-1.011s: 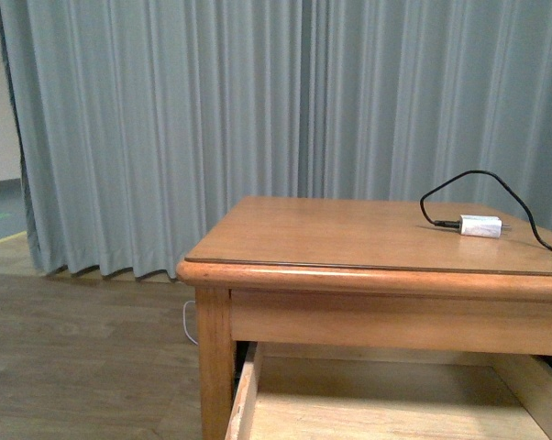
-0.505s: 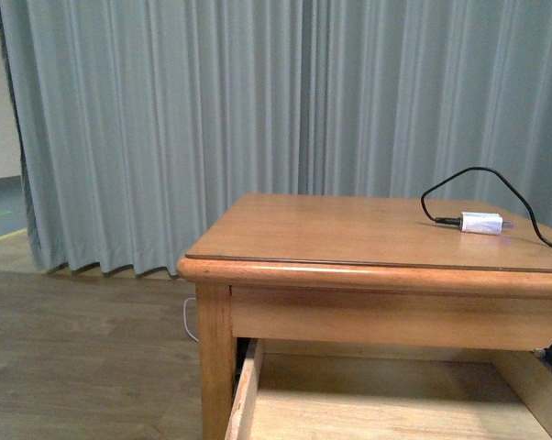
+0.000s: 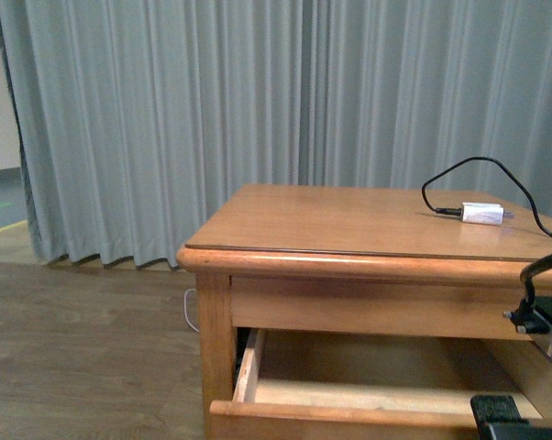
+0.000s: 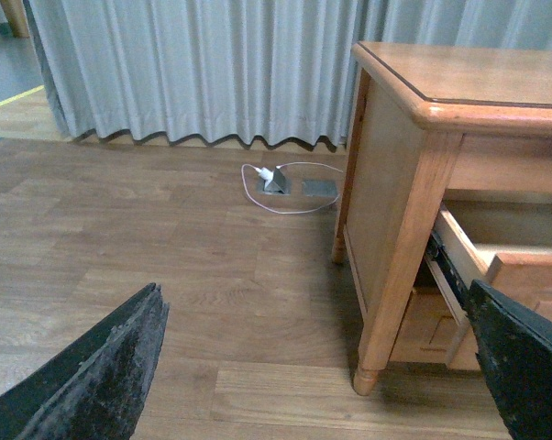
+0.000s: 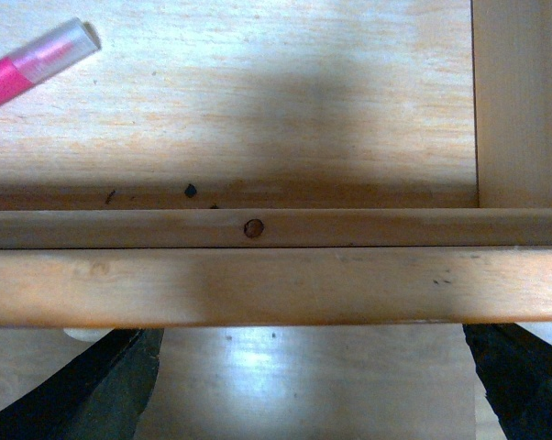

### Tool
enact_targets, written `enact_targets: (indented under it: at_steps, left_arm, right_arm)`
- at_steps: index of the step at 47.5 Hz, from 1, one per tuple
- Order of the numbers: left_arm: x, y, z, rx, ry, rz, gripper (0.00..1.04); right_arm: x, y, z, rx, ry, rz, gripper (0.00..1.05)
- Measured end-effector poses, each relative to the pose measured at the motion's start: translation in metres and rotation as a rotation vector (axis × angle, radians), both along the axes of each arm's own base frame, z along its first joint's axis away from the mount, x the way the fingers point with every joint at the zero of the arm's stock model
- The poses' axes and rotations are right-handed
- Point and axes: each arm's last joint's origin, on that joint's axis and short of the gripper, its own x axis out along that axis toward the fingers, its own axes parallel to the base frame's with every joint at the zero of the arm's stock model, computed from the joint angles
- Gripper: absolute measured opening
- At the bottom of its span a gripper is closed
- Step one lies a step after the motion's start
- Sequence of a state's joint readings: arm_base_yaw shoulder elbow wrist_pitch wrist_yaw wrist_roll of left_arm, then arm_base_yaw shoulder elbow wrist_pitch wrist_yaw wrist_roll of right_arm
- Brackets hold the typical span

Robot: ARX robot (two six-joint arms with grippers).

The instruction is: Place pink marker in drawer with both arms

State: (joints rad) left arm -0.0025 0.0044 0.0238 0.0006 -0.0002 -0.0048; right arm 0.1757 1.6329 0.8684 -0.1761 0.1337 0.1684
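Observation:
The pink marker (image 5: 33, 60) lies on the pale floor inside the open drawer (image 5: 258, 284), seen from above in the right wrist view. My right gripper (image 5: 313, 385) is open and empty, with its fingers (image 5: 93, 390) just outside the drawer's front wall. In the front view the drawer (image 3: 349, 414) stands pulled out under the tabletop, and my right arm (image 3: 542, 321) shows at the lower right; the marker is hidden there. My left gripper (image 4: 322, 385) is open and empty above the floor, left of the cabinet. The drawer's corner (image 4: 524, 266) shows there too.
A white charger block (image 3: 482, 213) with a black cable lies on the wooden tabletop (image 3: 331, 225) at the back right. Grey curtains (image 3: 166, 119) hang behind. A white cable and floor socket (image 4: 276, 179) lie on the wood floor left of the cabinet leg (image 4: 386, 302).
The front view has shifted, so the drawer's front rim now shows. My right arm's black parts have come further into view at the lower right.

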Motion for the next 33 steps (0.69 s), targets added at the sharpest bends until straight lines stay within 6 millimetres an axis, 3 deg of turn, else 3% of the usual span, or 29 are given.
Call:
enact_targets:
  at_steps: [13,33]
  left_arm:
    - [0.000,0.000,0.000,0.000,0.000,0.000,0.99]
    - [0.000,0.000,0.000,0.000,0.000,0.000,0.99]
  right_arm:
    - [0.021,-0.009,0.007,0.028,-0.261,0.045,0.96]
    - [0.017,-0.033,-0.010,0.007,-0.311,0.123,0.96]
